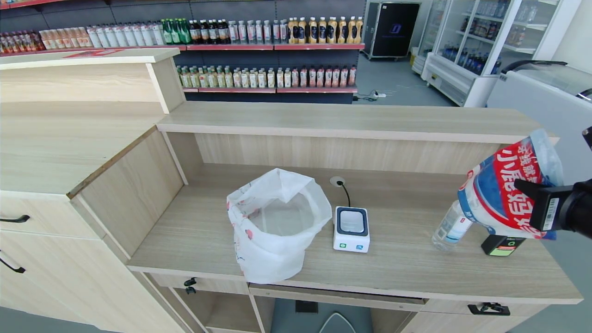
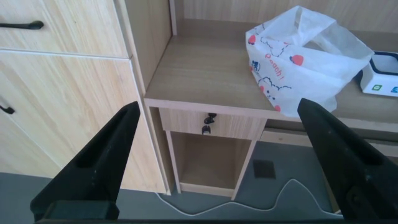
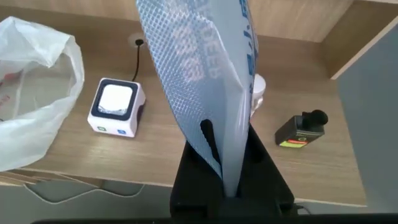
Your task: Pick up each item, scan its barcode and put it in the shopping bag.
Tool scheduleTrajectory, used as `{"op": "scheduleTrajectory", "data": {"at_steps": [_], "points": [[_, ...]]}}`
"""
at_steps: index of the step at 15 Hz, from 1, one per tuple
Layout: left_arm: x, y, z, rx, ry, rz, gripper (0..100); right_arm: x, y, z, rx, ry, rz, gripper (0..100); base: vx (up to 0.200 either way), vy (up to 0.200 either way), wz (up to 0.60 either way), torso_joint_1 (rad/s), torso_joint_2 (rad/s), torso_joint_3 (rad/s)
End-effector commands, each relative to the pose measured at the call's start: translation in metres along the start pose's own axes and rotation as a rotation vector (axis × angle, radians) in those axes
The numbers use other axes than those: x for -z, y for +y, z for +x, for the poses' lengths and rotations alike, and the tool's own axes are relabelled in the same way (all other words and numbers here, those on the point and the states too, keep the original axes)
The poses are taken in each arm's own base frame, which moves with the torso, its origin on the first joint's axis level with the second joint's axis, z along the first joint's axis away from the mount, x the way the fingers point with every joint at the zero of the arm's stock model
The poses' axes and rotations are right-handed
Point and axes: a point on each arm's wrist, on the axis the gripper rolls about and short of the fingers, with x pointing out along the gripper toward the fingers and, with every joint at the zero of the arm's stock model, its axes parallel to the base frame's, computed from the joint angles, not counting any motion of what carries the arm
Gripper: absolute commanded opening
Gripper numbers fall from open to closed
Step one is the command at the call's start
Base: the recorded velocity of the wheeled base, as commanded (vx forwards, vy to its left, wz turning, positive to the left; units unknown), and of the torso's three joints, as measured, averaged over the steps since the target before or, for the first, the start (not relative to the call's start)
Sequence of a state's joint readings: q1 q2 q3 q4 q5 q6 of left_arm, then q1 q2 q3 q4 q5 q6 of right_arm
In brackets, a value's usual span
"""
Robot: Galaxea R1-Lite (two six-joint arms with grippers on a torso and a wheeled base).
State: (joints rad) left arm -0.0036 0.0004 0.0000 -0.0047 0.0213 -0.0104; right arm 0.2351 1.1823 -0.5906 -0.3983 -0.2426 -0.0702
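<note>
On the shop's wooden tabletop (image 1: 397,263), the barcode scanner (image 1: 351,229) and open shopping bag (image 1: 273,222) stand side by side. My right gripper (image 1: 539,206) clamps a packet of dental floss aloft at their right, ready for scanning; my left gripper (image 2: 217,106) gapes, empty.

my head camera looks down on the counter (image 1: 407,261). left wrist camera sees it from low in front, right wrist from close above; all share the shopping bag (image 1: 273,224).

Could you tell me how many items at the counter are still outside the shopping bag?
3: a packet held in the right gripper above the counter's right end, a bottle standing under it, and a black box beside the bottle. The packet may hide others.
</note>
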Motion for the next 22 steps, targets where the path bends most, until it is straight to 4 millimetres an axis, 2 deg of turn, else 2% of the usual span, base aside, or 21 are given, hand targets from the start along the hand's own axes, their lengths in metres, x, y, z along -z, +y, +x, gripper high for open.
{"op": "scheduleTrajectory", "data": {"at_steps": [1,5,9,11,14,16,22], "points": [[0.000,0.000,0.000,-0.001,0.000,0.000,100,0.003,-0.001,0.001,0.005,0.013,-0.002,0,0.000,0.000,0.00,0.000,0.00,0.000],[0.000,0.000,0.000,-0.001,0.000,0.000,100,-0.002,0.005,0.002,-0.181,0.019,0.077,0,0.000,0.000,0.45,-0.040,0.10,0.058],[0.000,0.000,0.000,-0.001,0.000,-0.002,100,-0.021,0.008,0.023,-0.358,0.086,0.425,0,0.000,0.000,0.15,-0.107,0.30,0.161],[0.000,0.000,0.000,-0.001,-0.002,0.000,100,-0.022,0.000,0.048,-0.408,0.141,0.604,0,0.000,0.000,0.00,-0.018,0.03,0.018],[0.000,0.000,0.000,-0.001,-0.002,0.000,100,-0.013,-0.020,0.080,-0.411,0.171,0.786,0,0.000,0.000,0.00,0.000,0.00,0.000],[0.000,0.000,0.000,-0.001,-0.002,0.000,100,-0.005,-0.032,0.093,-0.442,0.229,0.846,0,0.000,0.000,0.00,0.000,0.00,0.000],[0.000,0.000,0.000,-0.001,-0.002,0.000,100,0.013,-0.034,0.103,-0.571,0.385,0.987,0,0.000,0.000,0.00,0.000,0.00,0.000]]}}
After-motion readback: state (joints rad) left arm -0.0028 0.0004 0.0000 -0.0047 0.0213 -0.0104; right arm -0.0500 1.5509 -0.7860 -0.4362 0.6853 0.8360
